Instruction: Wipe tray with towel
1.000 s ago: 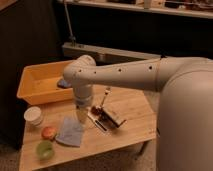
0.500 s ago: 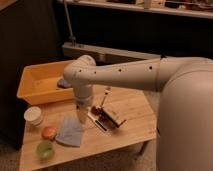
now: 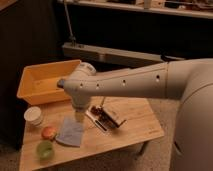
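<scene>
The towel (image 3: 71,132) lies flat on the near-left part of the bench (image 3: 135,134), a pale blue-grey square. It is apart from the tray (image 3: 31,80), which sits at the bench's far-left corner. The towel looks soft, light and floppy, so it should bunch when pinched and then drag limp. A hold near its middle, or on a raised fold, would likely gather enough cloth.

The pincer (image 3: 78,118) hangs at the towel's far edge, pointing down. I cannot tell whether it touches the cloth, nor whether it is wide or narrow.

A white cup (image 3: 34,115), an orange fruit (image 3: 48,132) and a green cup (image 3: 45,149) stand left of the towel. Dark clutter (image 3: 107,118) lies to its right.
</scene>
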Controlling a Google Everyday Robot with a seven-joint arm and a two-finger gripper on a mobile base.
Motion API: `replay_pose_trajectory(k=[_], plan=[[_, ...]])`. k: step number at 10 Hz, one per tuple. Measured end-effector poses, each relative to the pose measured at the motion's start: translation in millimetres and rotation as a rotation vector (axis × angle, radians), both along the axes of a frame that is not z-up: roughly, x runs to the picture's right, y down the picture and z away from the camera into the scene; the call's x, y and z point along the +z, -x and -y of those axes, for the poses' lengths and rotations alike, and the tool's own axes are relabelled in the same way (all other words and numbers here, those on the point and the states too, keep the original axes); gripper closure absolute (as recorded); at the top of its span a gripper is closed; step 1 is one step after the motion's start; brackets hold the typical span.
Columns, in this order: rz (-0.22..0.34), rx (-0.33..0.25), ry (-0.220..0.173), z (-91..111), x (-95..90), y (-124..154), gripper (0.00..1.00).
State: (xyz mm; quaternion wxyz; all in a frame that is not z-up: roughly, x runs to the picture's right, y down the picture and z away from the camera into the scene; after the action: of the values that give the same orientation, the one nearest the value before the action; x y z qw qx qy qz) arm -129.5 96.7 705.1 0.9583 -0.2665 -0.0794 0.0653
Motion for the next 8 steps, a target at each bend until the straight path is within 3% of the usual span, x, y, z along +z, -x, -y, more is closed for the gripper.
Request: replay_pose_trajectory(k=[2,3,5,6,8], plan=[[0.080,-0.013,0.032,8.4,9.1,10.1,0.35],[0.105,-0.035,0.111,12.1,15.9,16.6,0.35],[0.131,-0.079,0.224,13.4,24.3,32.2,0.35],[0.122,-0.106,0.239,6.9,27.6,33.1,0.35],[0.138,-0.153,0.173,-21.8,34.7,39.6,0.35]])
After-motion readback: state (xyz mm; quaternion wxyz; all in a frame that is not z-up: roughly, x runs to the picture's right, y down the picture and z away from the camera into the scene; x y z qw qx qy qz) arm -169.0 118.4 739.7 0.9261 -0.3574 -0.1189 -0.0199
